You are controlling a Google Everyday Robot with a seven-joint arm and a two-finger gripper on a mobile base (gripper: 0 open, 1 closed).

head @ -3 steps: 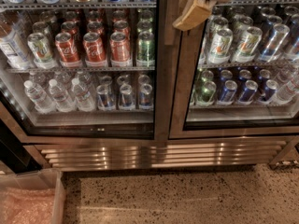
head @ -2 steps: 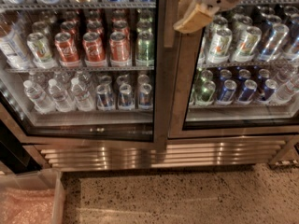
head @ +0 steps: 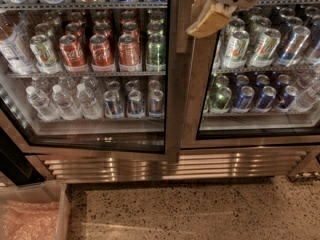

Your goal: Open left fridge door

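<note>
Left door (head: 95,79) fills the frame's left half, shut or barely ajar; tool (head: 207,21) upper centre by its right stile, grip state can't tell; best to catch that edge and pull in an arc about the left hinge.

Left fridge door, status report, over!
End effector high, beside left fridge door, upper right edge. Door not swung open. Plastic bin on floor, lower left.
</note>
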